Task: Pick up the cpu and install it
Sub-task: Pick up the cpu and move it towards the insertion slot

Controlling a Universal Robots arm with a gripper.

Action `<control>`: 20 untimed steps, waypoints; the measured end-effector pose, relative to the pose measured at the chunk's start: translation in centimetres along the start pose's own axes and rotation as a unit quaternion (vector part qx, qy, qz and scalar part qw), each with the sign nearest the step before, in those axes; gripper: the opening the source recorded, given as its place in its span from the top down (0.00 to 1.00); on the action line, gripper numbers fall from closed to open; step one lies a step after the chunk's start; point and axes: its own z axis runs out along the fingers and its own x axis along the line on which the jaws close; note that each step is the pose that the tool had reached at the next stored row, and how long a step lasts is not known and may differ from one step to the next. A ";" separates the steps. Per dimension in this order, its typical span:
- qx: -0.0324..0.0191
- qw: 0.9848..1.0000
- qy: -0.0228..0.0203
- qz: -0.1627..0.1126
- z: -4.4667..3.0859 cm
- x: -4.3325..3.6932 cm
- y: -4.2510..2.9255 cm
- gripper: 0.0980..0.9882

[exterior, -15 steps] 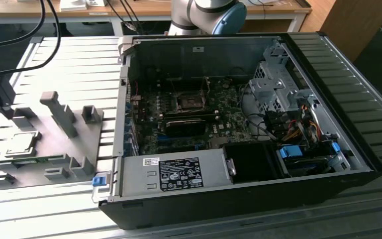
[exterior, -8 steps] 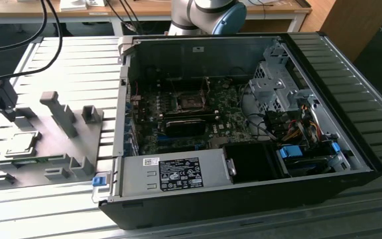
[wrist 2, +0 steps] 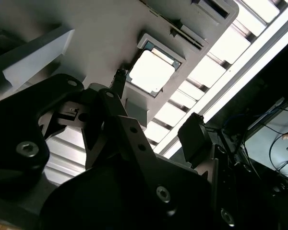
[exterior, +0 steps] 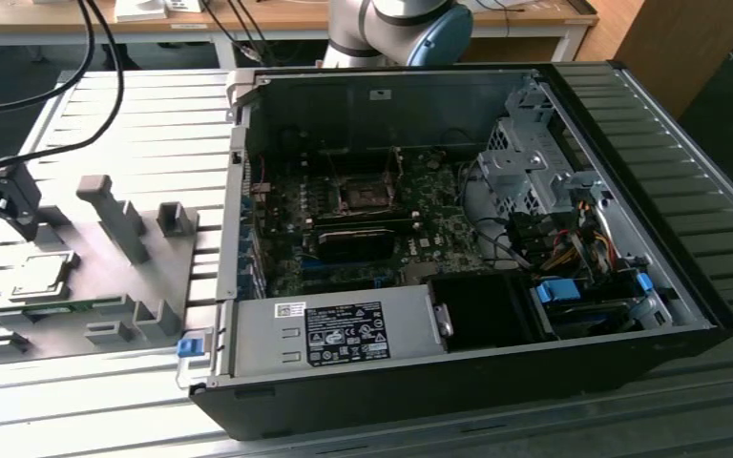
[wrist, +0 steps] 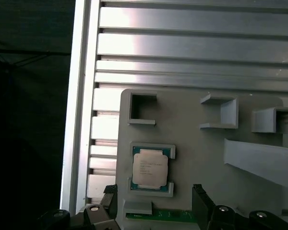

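An open PC case [exterior: 672, 200] lies on a slatted metal table [exterior: 150, 114], filling the exterior view from the centre out to three o'clock. Inside it the motherboard [exterior: 341, 258] faces up, with the dark square socket [exterior: 366, 197] toward twelve o'clock on the board. At eight o'clock from the case, on the same table, sits a flat grey fixture [exterior: 112, 286] with several upright grey blocks [exterior: 118, 215]. The cpu [exterior: 38, 277], a small square chip with a bright silver top, lies flat in a shallow pocket [wrist: 153, 147] of the fixture, at about eight o'clock in the exterior view, well apart from the socket. The arm [exterior: 399, 24] stands behind the case at twelve o'clock. Its black gripper [wrist: 153, 189] seems to hang over the fixture at nine o'clock in the exterior view, just beyond the cpu, though it is dark and partly cut off there. In both wrist views its two fingers [wrist: 199, 196] stand spread wide with nothing between them, and the cpu sits in line with that gap. In the second wrist view one fingertip looks very near a corner of the pocket, but it is well above it and does not touch. The cpu is not lifted.
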 end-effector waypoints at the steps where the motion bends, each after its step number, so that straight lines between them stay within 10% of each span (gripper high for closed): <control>1: 0.000 1.000 0.000 0.000 0.09 0.00 -0.01 0.30; 20: 0.001 1.000 0.000 0.000 0.88 -0.05 -0.05 0.30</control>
